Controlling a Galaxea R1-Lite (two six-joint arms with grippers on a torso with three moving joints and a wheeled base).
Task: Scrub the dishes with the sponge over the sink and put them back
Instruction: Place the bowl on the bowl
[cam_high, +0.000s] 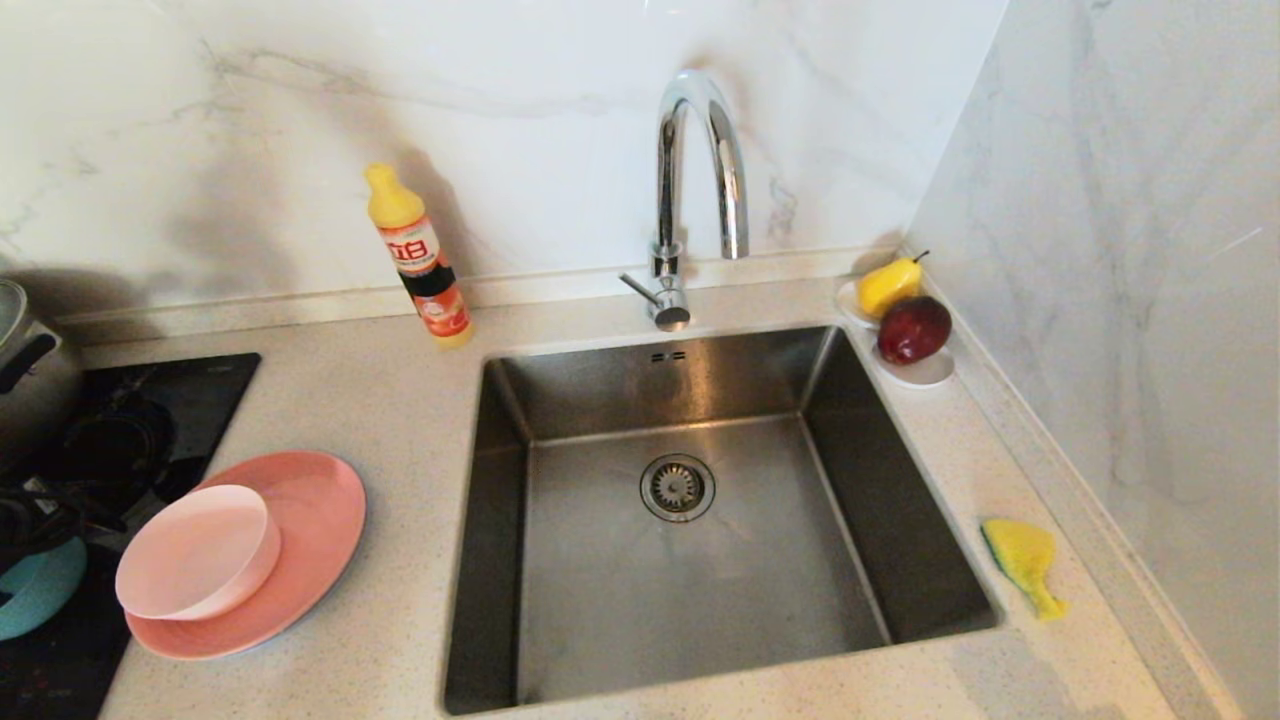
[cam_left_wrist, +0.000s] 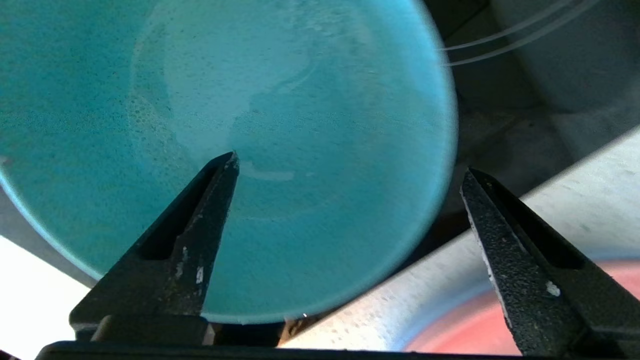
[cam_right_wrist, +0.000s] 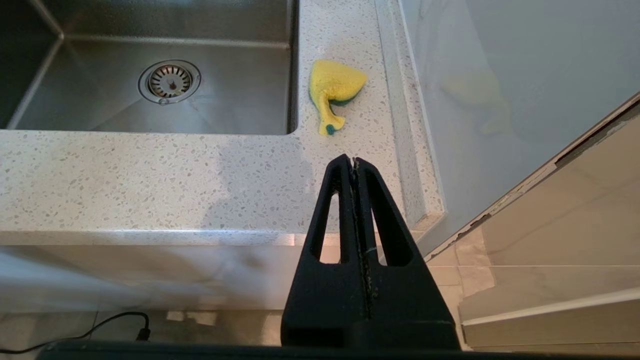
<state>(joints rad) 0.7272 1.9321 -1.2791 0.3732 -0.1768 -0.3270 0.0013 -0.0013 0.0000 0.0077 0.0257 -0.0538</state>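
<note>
Now the left gripper (cam_left_wrist: 350, 167) hangs with jaws spread wide and empty over the teal bowl (cam_left_wrist: 225, 140), whose rim lies between them. Parked off the desk (cam_right_wrist: 150, 180) edge, the right gripper (cam_right_wrist: 354, 160) has jaws clenched on nothing, the sponge (cam_right_wrist: 334, 90) lying just beyond their tips beside the sink (cam_right_wrist: 150, 30).

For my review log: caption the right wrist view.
Shut right gripper parked off the counter edge, crumpled sponge lying beside the sink.

The left gripper (cam_left_wrist: 350, 170) hangs over the teal bowl (cam_left_wrist: 225, 125), fingers spread wide, one above its inside, one past its rim. The right gripper (cam_right_wrist: 354, 161), fingers pressed together, hangs parked, pointing toward the sponge (cam_right_wrist: 334, 85).
</note>
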